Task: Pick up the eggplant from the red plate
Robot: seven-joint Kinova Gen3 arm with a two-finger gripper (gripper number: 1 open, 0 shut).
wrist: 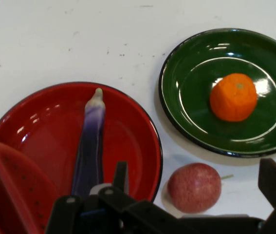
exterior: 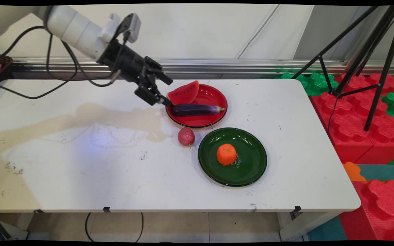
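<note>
The pincer [exterior: 168, 102] is open above the near end of the eggplant [exterior: 197, 109] lying on the red plate [exterior: 214, 95].

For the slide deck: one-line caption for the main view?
Open pincer above the eggplant's end on the red plate.

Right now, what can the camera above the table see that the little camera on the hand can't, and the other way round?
Only the main view shows the white arm, its cables, the tripod and the red and green blocks beside the table.

Only the hand view looks straight down the eggplant from its near end.

Both show the red plate holding the eggplant and watermelon slice, the green plate with the orange, and the reddish fruit on the table.
</note>
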